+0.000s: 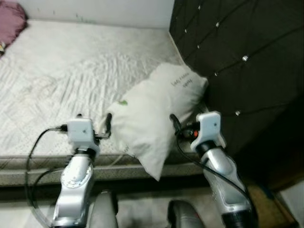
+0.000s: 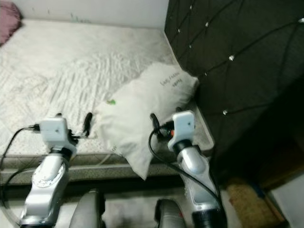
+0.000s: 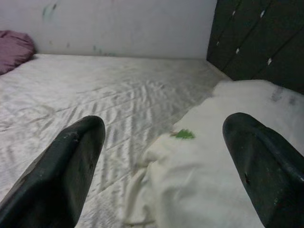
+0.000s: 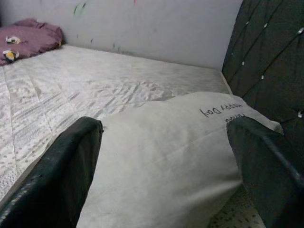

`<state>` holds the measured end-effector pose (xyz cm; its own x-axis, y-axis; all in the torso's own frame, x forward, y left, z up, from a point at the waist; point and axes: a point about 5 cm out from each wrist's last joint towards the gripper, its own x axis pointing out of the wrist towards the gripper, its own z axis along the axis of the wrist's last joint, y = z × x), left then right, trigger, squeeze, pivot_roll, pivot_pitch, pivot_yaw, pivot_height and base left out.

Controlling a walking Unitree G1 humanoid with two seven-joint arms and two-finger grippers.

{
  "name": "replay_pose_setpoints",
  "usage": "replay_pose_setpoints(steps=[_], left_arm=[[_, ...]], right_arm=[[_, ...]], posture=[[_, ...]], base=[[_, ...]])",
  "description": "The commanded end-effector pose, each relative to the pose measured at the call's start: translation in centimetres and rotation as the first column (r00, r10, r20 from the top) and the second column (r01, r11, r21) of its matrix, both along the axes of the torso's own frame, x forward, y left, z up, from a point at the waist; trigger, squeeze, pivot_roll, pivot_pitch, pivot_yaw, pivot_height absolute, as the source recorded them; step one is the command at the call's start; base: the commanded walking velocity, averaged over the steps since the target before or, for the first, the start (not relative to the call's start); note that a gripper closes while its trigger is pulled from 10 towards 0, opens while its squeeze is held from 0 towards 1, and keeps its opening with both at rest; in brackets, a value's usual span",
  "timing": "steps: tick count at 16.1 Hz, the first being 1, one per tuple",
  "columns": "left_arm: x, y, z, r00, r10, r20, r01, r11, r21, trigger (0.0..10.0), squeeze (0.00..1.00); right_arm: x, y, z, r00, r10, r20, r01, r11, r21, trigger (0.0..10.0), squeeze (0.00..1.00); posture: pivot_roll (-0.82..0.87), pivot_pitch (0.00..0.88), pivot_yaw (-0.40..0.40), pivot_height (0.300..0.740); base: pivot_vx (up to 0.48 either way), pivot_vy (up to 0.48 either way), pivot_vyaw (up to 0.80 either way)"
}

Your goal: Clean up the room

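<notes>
Both tools, left tool [image 1: 108, 127] and right tool [image 1: 175, 124], are held spread beside the pillow [image 1: 154, 116]. It hangs off the bed [image 1: 71, 71] edge, so it could easily get nudged onto the floor.

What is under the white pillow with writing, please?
The white pillow with writing lies on the quilted white mattress, one corner hanging over the bed's front edge. What the pillow covers cannot be seen.

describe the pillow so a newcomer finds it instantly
Start at the bed with its pale quilted cover, then go to the corner beside the dark tufted headboard. The pillow lies there, one corner hanging over the bed's near edge. It is cream, with small dark writing near the headboard end and a green mark.
</notes>
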<state>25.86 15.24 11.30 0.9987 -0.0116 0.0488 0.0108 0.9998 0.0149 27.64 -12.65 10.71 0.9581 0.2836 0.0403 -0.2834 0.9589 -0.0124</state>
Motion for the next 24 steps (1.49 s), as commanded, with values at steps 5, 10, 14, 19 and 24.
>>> replay_pose_setpoints(steps=[5, 10, 14, 19, 24], left_arm=[[0.00, 0.41, 0.16, 1.000, 0.011, 0.006, -0.011, 1.000, 0.005, 10.0, 0.00], [-0.01, 0.22, -0.13, 1.000, 0.005, -0.017, -0.005, 1.000, 0.006, 10.0, 0.00], [0.01, 0.19, -0.38, 0.999, 0.010, -0.036, -0.009, 1.000, 0.006, 10.0, 0.00], [0.01, 0.26, -0.39, 0.999, 0.007, -0.045, -0.007, 1.000, 0.010, 10.0, 0.00], [0.05, 0.34, -0.29, 0.999, 0.015, -0.044, -0.014, 1.000, 0.018, 10.0, 0.00]], right_arm=[[0.78, 0.56, 0.42, 1.000, 0.008, 0.019, -0.008, 1.000, -0.002, 10.0, 0.00], [0.85, 0.46, 0.45, 1.000, -0.019, 0.021, 0.019, 1.000, -0.001, 10.0, 0.00], [0.95, 0.16, 0.06, 0.999, -0.045, -0.012, 0.045, 0.999, 0.011, 10.0, 0.00], [0.90, 0.00, 0.00, 0.998, -0.061, -0.017, 0.062, 0.998, 0.017, 10.0, 0.00], [0.87, 0.30, -0.10, 0.999, -0.042, -0.021, 0.042, 0.999, 0.023, 10.0, 0.00]], posture=[[-0.03, 0.047, -0.071, 0.641], [-0.03, 0.048, -0.076, 0.641], [-0.03, 0.050, -0.079, 0.641], [-0.03, 0.053, -0.078, 0.641], [-0.02, 0.060, -0.078, 0.641]], base=[[0.466, 0.000, 0.48], [0.388, 0.000, 0.00], [0.000, 0.000, -0.40], [0.000, 0.000, -0.80], [0.000, 0.000, -0.16]])
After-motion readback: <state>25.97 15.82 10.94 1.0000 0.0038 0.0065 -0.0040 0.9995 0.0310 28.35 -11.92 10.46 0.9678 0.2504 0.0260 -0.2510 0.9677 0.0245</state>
